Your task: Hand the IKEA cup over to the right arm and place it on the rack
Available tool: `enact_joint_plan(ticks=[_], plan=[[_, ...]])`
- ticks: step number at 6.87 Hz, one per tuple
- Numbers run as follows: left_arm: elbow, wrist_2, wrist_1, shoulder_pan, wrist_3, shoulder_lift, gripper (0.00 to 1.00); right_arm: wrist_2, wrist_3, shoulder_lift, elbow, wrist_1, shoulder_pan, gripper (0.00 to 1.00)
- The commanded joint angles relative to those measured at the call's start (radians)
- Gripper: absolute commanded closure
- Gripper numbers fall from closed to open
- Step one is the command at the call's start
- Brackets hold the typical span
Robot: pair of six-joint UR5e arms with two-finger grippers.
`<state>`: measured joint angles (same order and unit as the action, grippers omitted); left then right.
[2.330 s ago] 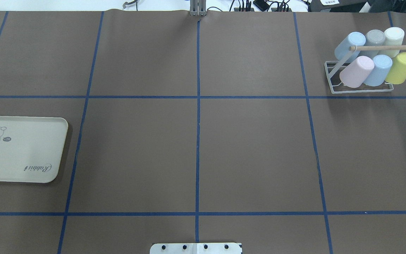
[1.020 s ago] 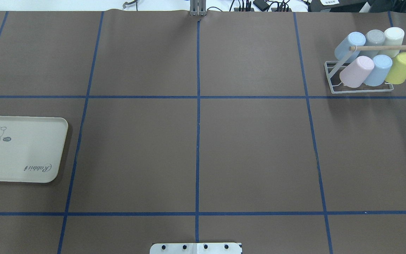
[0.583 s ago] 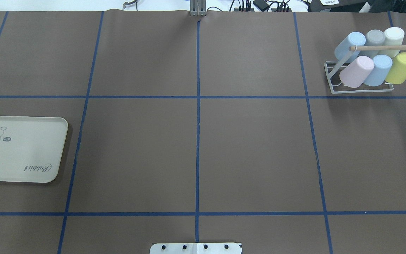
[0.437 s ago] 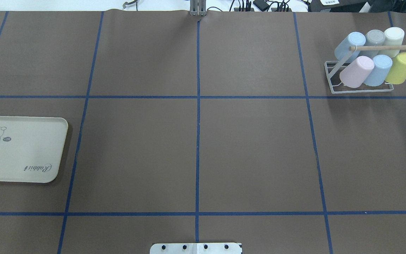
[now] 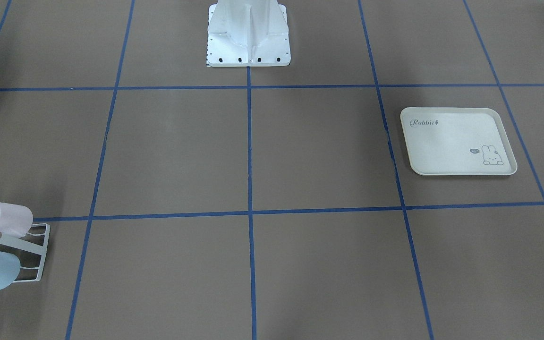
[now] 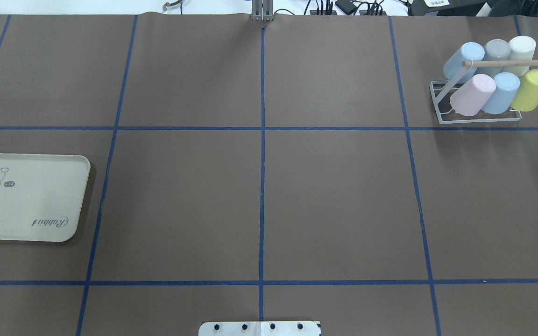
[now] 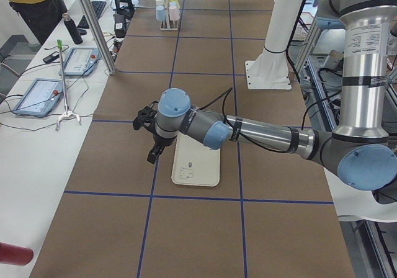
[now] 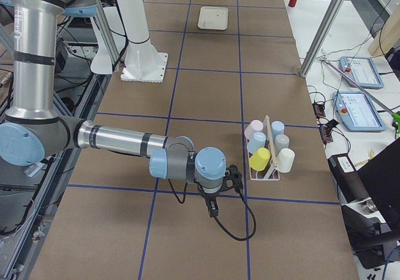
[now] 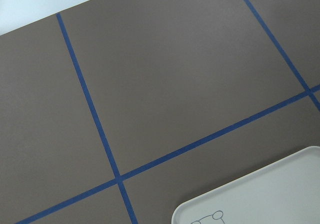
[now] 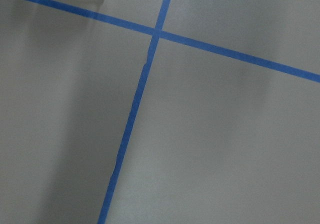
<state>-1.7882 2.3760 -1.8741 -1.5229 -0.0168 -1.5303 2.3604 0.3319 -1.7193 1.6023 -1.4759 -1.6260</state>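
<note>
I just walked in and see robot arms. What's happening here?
Neither arm carries a cup right now. The left gripper hangs by the rabbit tray, which has no cups on it, and the right gripper hangs near the rack. Six cups sit on the rack. I can't tell whether the grippers are open.

Overhead and front views face each other over the table [image 6: 343, 196], sharing tray [image 6: 40, 205] and rack [image 6: 507, 62]. Side views look lengthwise; wrist views close.
</note>
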Motion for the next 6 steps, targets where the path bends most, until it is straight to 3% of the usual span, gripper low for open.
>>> enact_joint_plan(ticks=[1, 6], plan=[[-0.003, 0.003, 0.010, 0.000, 0.093, -0.002, 0.00, 0.000, -0.002, -0.022, 0.007, 0.025, 0.000, 0.00], [0.004, 0.042, -0.007, -0.003, 0.104, -0.001, 0.00, 0.008, -0.007, -0.036, 0.051, 0.028, -0.002, 0.00]])
